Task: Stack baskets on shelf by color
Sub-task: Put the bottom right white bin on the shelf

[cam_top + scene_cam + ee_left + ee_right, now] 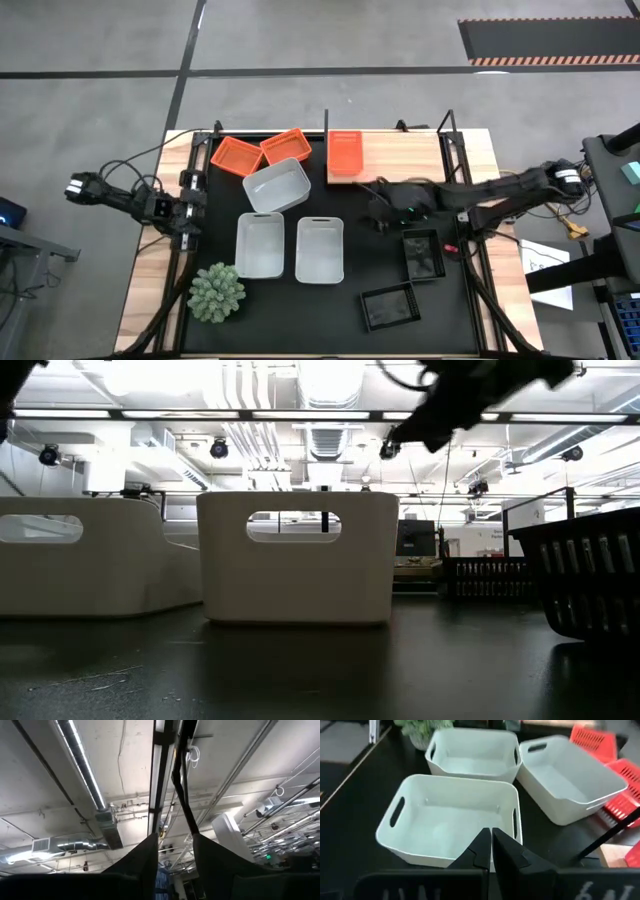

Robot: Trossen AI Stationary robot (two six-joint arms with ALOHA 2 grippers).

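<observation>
The shelf (405, 155) stands at the far right of the mat, with one orange basket (344, 155) flat on its left end. Two more orange baskets (236, 156) (286, 146) sit far left on the mat. A skewed white basket (277, 186) and two side by side (260, 245) (320, 248) stand mid-table. Two black baskets (421, 254) (388, 305) lie near right. My right gripper (491, 839) is shut and empty, hovering right of the white basket (452, 820) (378, 205). My left gripper (172, 857) is open at the table's left edge, pointing up at the ceiling.
A green spiky plant (217, 292) stands at the near left corner of the black mat (300, 310). In the low view the right arm (470, 395) passes overhead, above a white basket (297, 555) and a black one (595, 580). Cables trail at the right edge.
</observation>
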